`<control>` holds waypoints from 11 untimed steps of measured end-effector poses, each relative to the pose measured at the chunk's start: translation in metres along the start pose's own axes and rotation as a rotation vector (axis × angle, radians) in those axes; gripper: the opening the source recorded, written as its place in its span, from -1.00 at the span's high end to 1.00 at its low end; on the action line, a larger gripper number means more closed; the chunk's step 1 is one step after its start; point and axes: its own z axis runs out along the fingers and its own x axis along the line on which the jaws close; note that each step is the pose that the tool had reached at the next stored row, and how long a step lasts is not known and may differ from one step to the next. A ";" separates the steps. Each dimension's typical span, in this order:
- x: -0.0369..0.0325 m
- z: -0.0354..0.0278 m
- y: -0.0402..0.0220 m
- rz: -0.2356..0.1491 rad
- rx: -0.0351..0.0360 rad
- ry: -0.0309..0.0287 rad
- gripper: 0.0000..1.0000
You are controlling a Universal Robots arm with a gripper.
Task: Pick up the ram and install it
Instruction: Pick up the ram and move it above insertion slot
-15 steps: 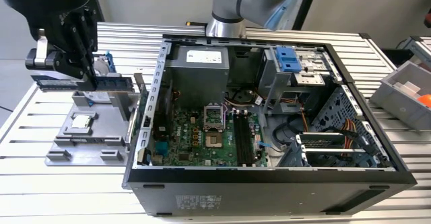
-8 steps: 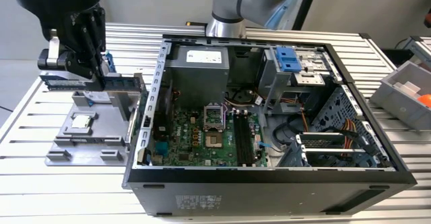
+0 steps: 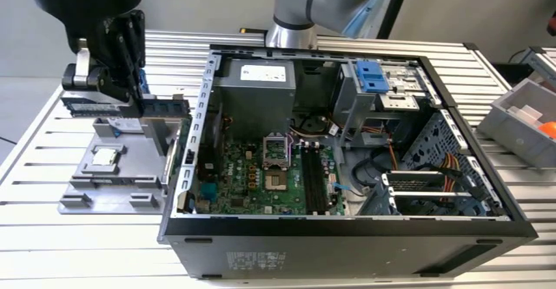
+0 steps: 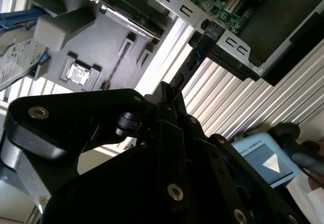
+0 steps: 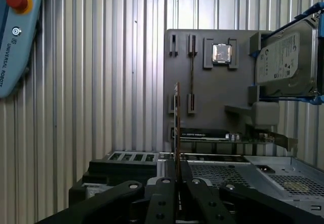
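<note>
Ram (image 3: 166,107): a dark blue-green stick with black chips, clamped in the gripper and lying level. In the first wrist view it is seen edge-on, a thin line (image 5: 177,122) running out from between the fingers.
Gripper (image 3: 139,97): points downward, its fingers drawn in against the two flat faces of the ram, with only the board's thickness between them (image 5: 177,176).
Ram's place: at the fingertips, over the gray holder and outside the computer case.
Gray holder (image 3: 113,178): directly below the tool on the slatted table (image 3: 87,250); in the first wrist view its face (image 5: 212,92) lies straight ahead of the fingertips.
Processor chip (image 3: 106,155): small, square and silver, seated in the holder below the gripper and apart from the fingers; it also shows in the first wrist view (image 5: 221,52).
Hard drive (image 3: 87,103): silver, in a blue frame, standing at the back end of the holder, well below the gripper.
Computer case (image 3: 347,233): open-topped, next to the tool on the exterior view's right; its perforated wall (image 3: 202,107) is close to the ram's end.
Motherboard (image 3: 243,178): on the floor of the case, lower than the gripper.
Black slots (image 3: 314,178): long and narrow, on the motherboard, well apart from the held ram.
</note>
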 end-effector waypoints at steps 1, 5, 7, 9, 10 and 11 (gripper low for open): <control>0.0000 -0.0001 -0.0010 0.000 -0.0001 0.0000 1.00; 0.0000 -0.0002 -0.0054 0.000 0.0000 0.0000 1.00; 0.0000 -0.0003 -0.0079 0.000 -0.0001 0.0000 1.00; 0.0000 -0.0003 -0.0105 0.000 0.0000 -0.0001 1.00; -0.0001 -0.0004 -0.0117 0.000 -0.0001 0.0000 1.00; -0.0001 -0.0004 -0.0130 0.000 0.0000 -0.0001 1.00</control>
